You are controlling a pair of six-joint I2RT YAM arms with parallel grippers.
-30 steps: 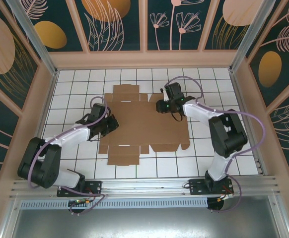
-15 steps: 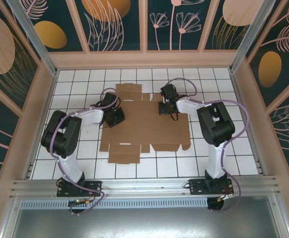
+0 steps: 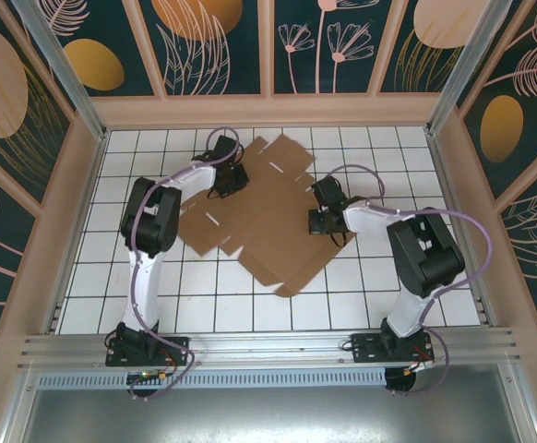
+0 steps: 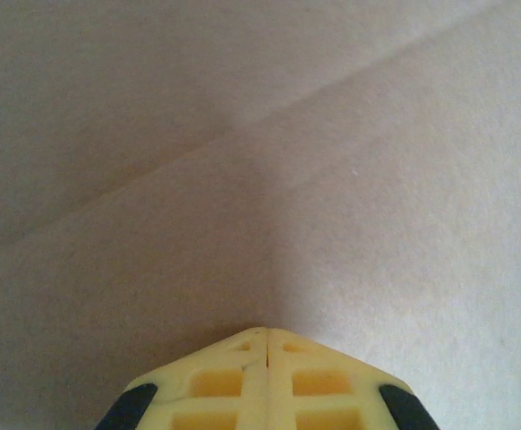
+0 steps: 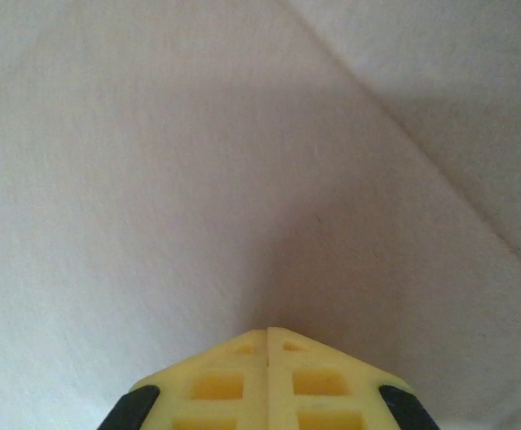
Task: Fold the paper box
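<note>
"Where is your paper box (image 3: 264,221)?"
"Flat on the tiles (image 3: 158,295), right under both pincers. It spreads out between your left pincer (image 3: 224,182) and your right pincer (image 3: 322,220)."
"Are they open?"
"No. Both are clenched, tips together."

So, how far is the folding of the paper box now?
Done: nothing yet; the paper box lies as a flat sheet, no flap raised. In hand: the left gripper and the right gripper, both shut, sit tip-down on the cardboard, apparently positioning it. Remaining: every flap and wall must be folded.
</note>
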